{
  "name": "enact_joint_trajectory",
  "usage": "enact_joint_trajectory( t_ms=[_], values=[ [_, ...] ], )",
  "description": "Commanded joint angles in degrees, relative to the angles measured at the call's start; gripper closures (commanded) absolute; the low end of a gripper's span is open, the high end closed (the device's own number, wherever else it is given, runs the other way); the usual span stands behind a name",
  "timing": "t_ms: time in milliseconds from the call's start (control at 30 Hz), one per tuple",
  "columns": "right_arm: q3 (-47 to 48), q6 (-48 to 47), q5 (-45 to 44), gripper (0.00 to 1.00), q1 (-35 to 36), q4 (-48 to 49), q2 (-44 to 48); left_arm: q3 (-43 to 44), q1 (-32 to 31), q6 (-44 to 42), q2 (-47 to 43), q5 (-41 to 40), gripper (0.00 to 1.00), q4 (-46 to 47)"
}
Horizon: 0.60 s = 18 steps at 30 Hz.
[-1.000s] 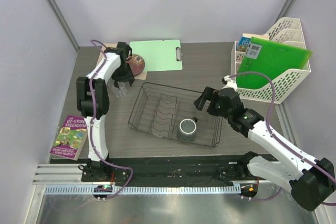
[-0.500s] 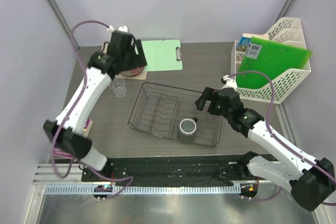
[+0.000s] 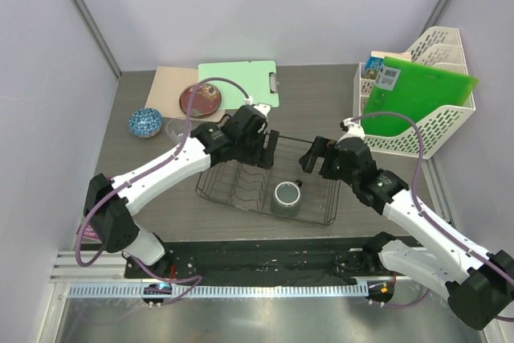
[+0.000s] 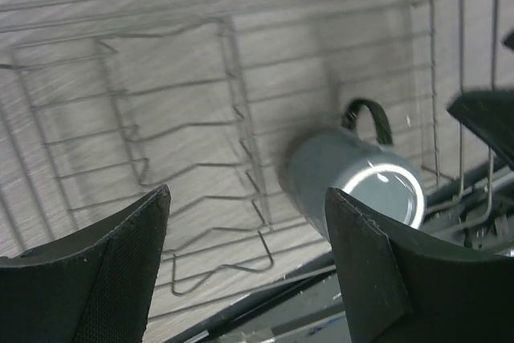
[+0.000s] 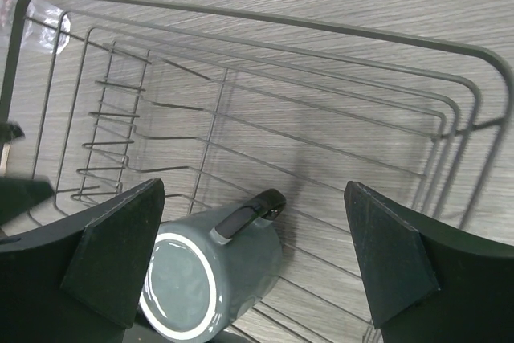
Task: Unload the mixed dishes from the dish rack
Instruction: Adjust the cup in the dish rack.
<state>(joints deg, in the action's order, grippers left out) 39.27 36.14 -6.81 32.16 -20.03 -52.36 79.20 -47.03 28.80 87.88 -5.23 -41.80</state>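
Rack (image 3: pixel 241 186): dark wire basket, mid-bench (image 3: pixel 321 110), between both arms; row of upright prongs (image 4: pixel 241 158) down its middle.
Mug (image 3: pixel 287 197): grey, inside rack, near-right part, right of prongs; mouth down, handle toward far right.
Plate (image 3: pixel 201 99): red, flat on tan board (image 3: pixel 165 86) at far left, outside rack, just beside green clipboard (image 3: pixel 238 83).
Bowl (image 3: pixel 145 123): blue patterned, on bench, left of rack, well apart from it.
Glass (image 3: pixel 177 128): clear, on bench between bowl and rack; cup or bowl, cannot tell.
Left end effector (image 3: pixel 261 153): fingers (image 4: pixel 104 279) apart, nothing between them; hovering over far-left part of rack, above prongs.
Right end effector (image 3: pixel 315 156): fingers (image 5: pixel 120 247) spread wide, nothing gripped; hovering over far-right rim of rack, mug below in wrist view.
Holder (image 3: pixel 426 130): white mesh, far right of bench, green folder (image 3: pixel 414 106) leaning in it.
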Motion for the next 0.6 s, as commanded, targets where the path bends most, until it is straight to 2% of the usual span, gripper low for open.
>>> enact_joint_trajectory(
  t_ms=[0, 67, 333, 567],
  values=[
    [-0.24, 2.0, -4.34, 0.0, 0.27, -2.38, 2.0, 0.17, -4.29, -4.53, -0.52, 2.25, 0.23, 2.51],
    [-0.15, 3.23, -6.54, 0.0, 0.18, -3.34, 2.61, 0.17, -5.53, -5.33, -0.08, 2.6, 0.23, 2.95],
    [0.11, 4.2, -6.29, 0.0, 0.27, -4.49, 2.09, 2.36, -10.28, -6.38, 4.4, 2.69, 0.24, 1.9],
    [-0.51, 5.6, 1.26, 0.01, 0.27, -5.46, -3.8, 0.88, -12.04, -4.28, 2.84, -0.13, 0.25, 2.68]
  ],
)
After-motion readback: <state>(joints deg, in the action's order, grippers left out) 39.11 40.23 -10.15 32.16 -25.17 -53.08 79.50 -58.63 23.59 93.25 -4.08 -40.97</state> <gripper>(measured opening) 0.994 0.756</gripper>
